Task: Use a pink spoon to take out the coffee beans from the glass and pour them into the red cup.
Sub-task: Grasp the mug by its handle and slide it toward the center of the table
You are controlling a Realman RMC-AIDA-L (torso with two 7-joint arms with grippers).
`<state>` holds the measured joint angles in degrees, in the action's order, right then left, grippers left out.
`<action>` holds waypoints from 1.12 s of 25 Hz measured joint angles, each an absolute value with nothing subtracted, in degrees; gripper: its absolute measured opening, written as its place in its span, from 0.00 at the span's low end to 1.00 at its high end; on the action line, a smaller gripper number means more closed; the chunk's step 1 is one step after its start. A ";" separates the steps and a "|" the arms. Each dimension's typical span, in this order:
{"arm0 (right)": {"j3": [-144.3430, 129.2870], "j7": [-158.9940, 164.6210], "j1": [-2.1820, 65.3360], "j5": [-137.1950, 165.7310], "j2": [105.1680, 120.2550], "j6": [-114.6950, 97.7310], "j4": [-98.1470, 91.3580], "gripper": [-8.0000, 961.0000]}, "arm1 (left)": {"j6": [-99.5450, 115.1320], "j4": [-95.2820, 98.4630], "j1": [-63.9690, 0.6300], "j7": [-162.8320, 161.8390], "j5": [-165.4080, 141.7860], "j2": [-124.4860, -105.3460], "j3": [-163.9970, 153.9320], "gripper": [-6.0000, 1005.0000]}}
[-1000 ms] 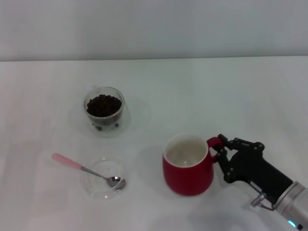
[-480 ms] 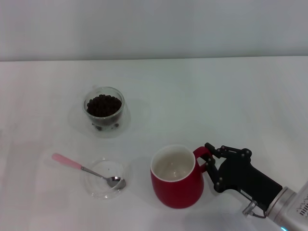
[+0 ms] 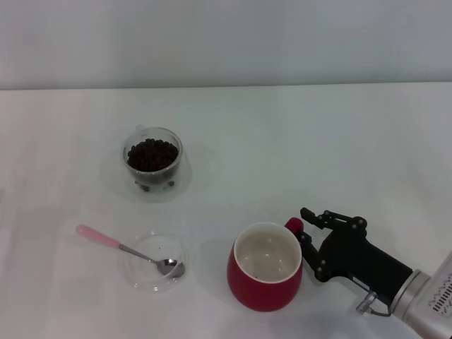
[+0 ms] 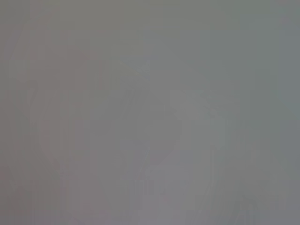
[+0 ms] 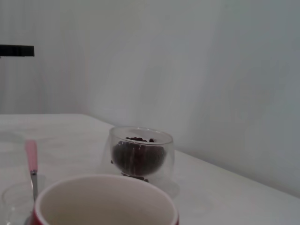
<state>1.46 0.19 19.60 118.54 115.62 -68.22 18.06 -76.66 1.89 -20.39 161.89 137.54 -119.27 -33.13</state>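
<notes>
Right gripper (image 3: 305,236) at the near right of the white counter (image 3: 282,141), black fingers (image 3: 321,215) slightly parted at the handle of the red cup (image 3: 265,267). Cup standing on the counter near the front edge, cream inside showing, no beans visible in it. In the right wrist view, only the cup's rim (image 5: 105,199) in the foreground, the gripper's own fingers out of sight.

Glass (image 3: 152,164) farther back and to the left, upright, well apart from the cup, holding a heap of coffee beans (image 3: 152,154). Same glass (image 5: 140,157) seen beyond the cup rim from the right wrist, dark beans (image 5: 138,154) filling its inner bowl.

Pink spoon (image 3: 127,248) lying at the near left, metal bowl resting inside a shallow clear dish (image 3: 154,263), pink handle pointing out over the dish rim to the left and away. Spoon handle (image 5: 31,157) also visible from the right wrist, beside the cup rim. Dish just left of the cup, not touching it.

Left gripper not visible in the head view; left wrist view a featureless grey blur, nothing to make out, state of those fingers impossible to tell.
</notes>
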 joint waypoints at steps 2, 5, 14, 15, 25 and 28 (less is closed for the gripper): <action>1.39 0.22 19.69 118.62 115.57 -68.19 17.55 0.29 | -76.66 1.91 -20.48 161.89 137.54 -119.26 -33.14 0.86; 1.31 0.56 19.75 118.79 115.47 -68.10 16.98 0.30 | -76.66 1.93 -20.57 161.89 137.58 -119.26 -33.21 0.86; 1.43 0.84 18.37 118.38 115.18 -71.15 16.38 0.55 | -76.56 1.94 -20.55 161.89 137.78 -119.15 -32.98 0.86; 1.43 0.85 18.17 118.36 115.13 -71.61 16.38 0.59 | -76.55 1.94 -20.54 161.89 137.79 -119.12 -32.94 0.86; -0.51 6.66 15.97 119.00 114.96 -76.28 13.41 0.70 | -75.01 2.53 -20.83 161.89 137.98 -118.98 -32.87 0.86; -0.64 6.98 15.85 118.97 114.96 -76.28 12.89 0.70 | -74.39 2.68 -20.92 161.89 137.99 -119.01 -32.87 0.86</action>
<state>-0.64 6.98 15.85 118.97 114.96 -76.28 12.89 -74.39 2.68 -20.92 161.90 137.99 -119.01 -32.87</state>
